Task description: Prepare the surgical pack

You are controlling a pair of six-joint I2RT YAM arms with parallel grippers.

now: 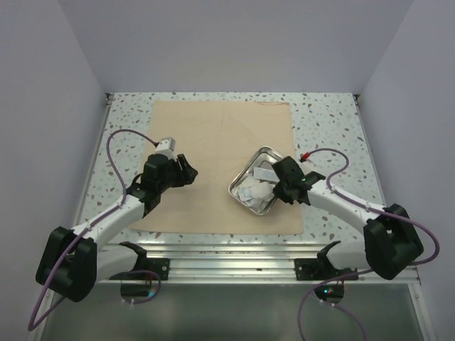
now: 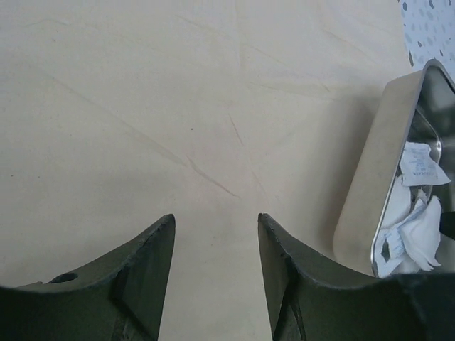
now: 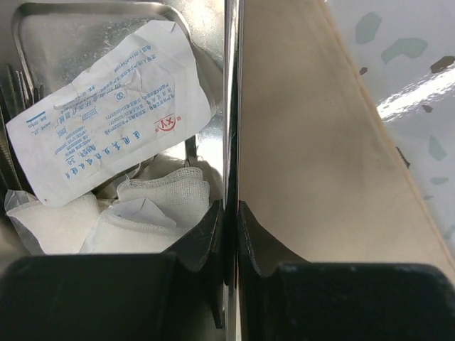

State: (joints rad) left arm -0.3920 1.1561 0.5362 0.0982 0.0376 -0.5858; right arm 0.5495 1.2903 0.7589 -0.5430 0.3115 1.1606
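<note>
The beige cloth sheet (image 1: 213, 135) lies spread flat on the table. On its right part stands the small steel tray (image 1: 264, 150), turned at an angle, with white gauze packets (image 1: 256, 192) inside. My right gripper (image 1: 281, 189) is shut on the tray's right rim (image 3: 231, 106), one finger inside and one outside. The right wrist view shows a printed gauze packet (image 3: 114, 106), loose gauze, and slim metal instruments (image 3: 18, 78) along the tray's left wall. My left gripper (image 2: 216, 217) hovers open over bare cloth (image 2: 178, 106), left of the tray (image 2: 370, 185), holding nothing.
The speckled tabletop (image 1: 327, 121) frames the cloth on all four sides, enclosed by plain walls. A metal rail (image 1: 234, 259) with both arm bases runs along the near edge. Purple cables (image 1: 117, 153) loop beside each arm.
</note>
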